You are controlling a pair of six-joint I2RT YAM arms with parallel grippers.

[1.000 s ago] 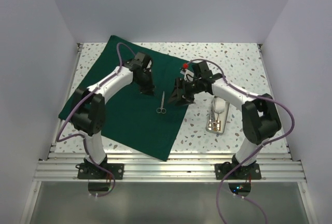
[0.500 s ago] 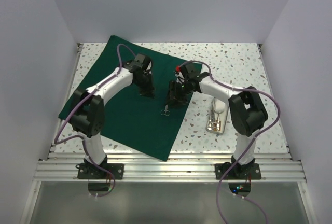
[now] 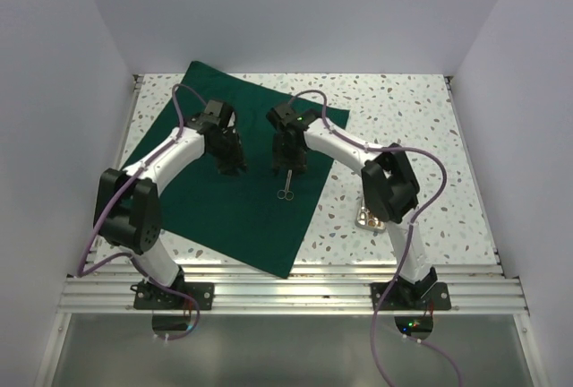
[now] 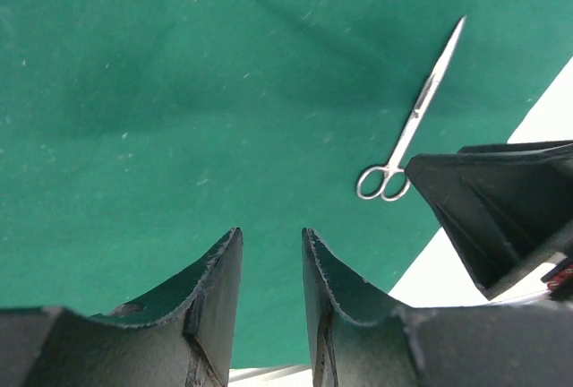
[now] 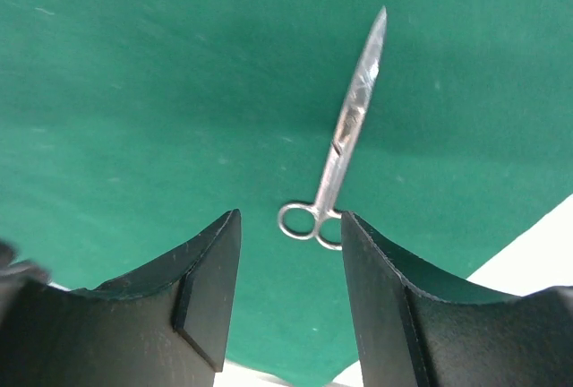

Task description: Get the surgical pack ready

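The dark green drape (image 3: 224,181) lies flat on the table. Steel scissors (image 3: 286,186) lie closed on its right part, rings toward the near edge. My right gripper (image 3: 286,163) is open and empty, just above the scissors. In the right wrist view the scissors (image 5: 345,136) lie ahead of the gripper (image 5: 291,226), their rings between the fingertips. My left gripper (image 3: 231,161) is open and empty over bare drape, left of the scissors (image 4: 412,118). The steel tray (image 3: 363,219) is mostly hidden under my right arm. Gauze and forceps are hidden.
The drape's right edge (image 4: 483,172) meets the speckled tabletop (image 3: 403,109). The right gripper's body (image 4: 501,199) shows in the left wrist view, close beside the scissors. White walls enclose the table on three sides. A metal rail (image 3: 286,293) runs along the near edge.
Both grippers have moved left. The right gripper came from beside the drape's edge to over the scissors. The left gripper shifted away leftward. The right arm now covers the tray.
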